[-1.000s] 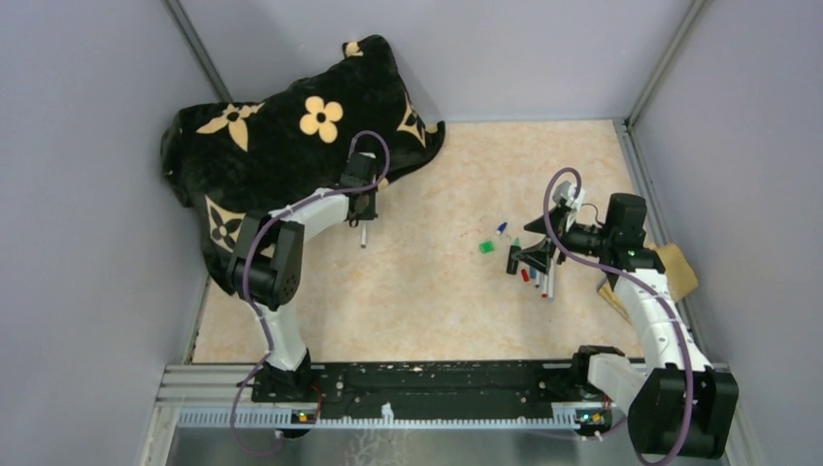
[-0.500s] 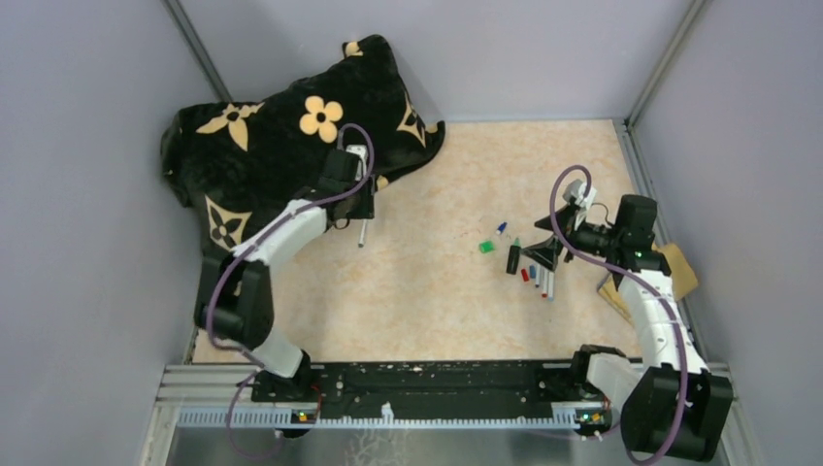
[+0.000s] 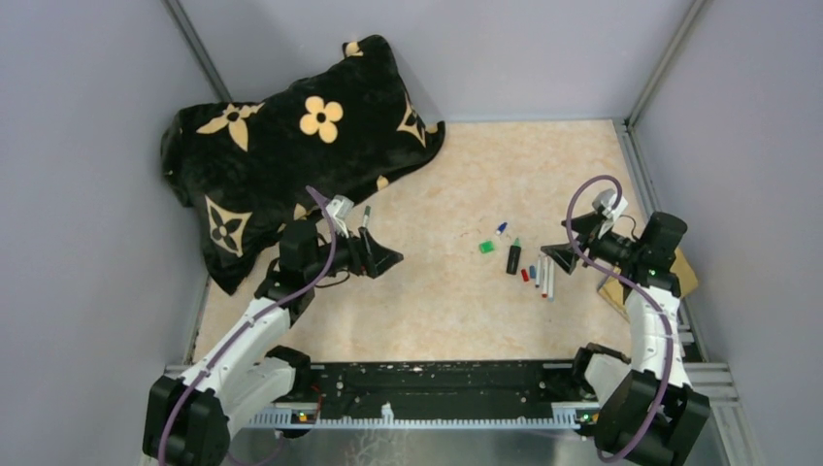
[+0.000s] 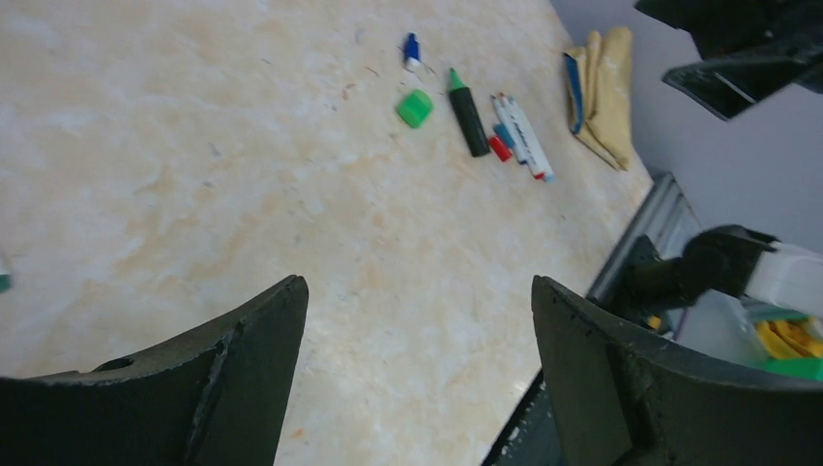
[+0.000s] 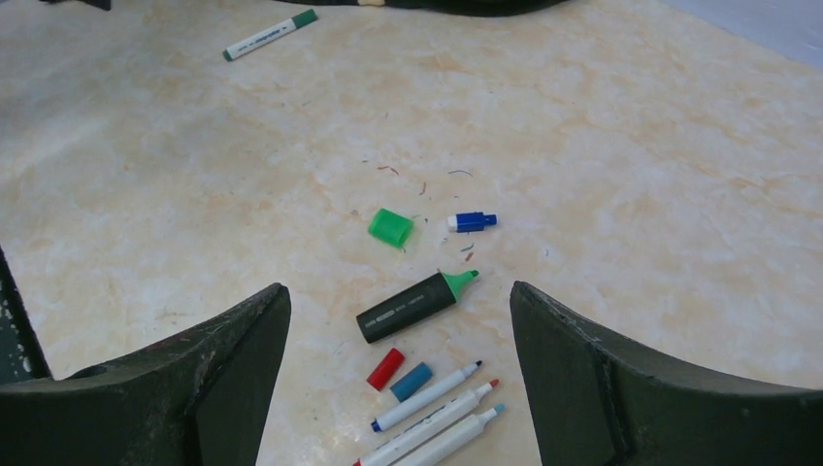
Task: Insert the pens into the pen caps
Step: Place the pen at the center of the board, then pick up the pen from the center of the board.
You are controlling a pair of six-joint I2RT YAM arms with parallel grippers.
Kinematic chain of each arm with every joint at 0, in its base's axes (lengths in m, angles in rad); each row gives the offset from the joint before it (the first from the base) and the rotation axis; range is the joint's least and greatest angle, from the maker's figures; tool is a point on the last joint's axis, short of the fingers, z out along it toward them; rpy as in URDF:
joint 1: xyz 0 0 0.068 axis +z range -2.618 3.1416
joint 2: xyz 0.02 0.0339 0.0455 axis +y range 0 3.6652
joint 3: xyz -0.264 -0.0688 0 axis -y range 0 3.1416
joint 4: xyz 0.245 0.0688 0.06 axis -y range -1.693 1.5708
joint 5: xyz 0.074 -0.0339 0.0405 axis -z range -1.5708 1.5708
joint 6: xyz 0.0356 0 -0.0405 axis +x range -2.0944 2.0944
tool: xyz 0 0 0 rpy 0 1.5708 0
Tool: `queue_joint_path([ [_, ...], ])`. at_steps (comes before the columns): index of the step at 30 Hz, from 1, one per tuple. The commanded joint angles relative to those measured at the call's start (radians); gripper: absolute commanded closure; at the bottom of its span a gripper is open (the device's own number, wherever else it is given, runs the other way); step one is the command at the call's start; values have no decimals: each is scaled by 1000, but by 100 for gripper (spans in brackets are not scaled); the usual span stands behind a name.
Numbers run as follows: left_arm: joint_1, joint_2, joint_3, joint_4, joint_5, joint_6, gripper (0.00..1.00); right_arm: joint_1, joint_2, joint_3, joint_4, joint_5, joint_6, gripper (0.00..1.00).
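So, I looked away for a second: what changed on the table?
The left gripper opened, released the green-ended pen beside the blanket and pulled back toward its base. The right gripper, open throughout, drew back rightward. The other pens and loose caps stayed put.

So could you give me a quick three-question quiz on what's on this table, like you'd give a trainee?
1. True or false: the black marker has its green tip bare.
2. How many thin white pens lie side by side near the red cap?
3. Which lies closest to the blanket? A: green cap. B: the lone green-ended pen. C: blue cap.
Key: 1 true; 2 three; 3 B.
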Motion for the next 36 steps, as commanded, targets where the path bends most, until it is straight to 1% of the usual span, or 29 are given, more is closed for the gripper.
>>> queue_joint_path([
  [1,3,-43,-88,246,247,-152,11,-35,3,1,11,-26,-64,19],
  [4,3,-7,-116,347,342,-216,11,-38,9,5,-34,-6,-119,20],
  [7,3,43,-142,425,379,-289,12,-39,18,8,-44,22,-125,21],
  [11,3,93,-197,585,375,-393,12,-39,58,21,-28,64,-70,24],
  [15,3,127,-195,616,342,-403,13,-24,144,61,-21,109,41,26],
  [17,3,149,-183,613,336,-394,13,25,177,84,-31,199,83,27],
  [20,3,186,-163,610,330,-389,14,143,229,108,-44,352,121,27],
  [25,3,216,-155,652,291,-382,14,312,337,138,-42,507,206,29],
  [29,3,251,-123,656,278,-356,14,378,389,105,31,589,315,32],
  [31,3,279,-99,657,278,-349,14,405,413,92,67,599,367,33],
  [36,4,350,-95,730,287,-380,14,446,466,79,110,686,478,34],
])
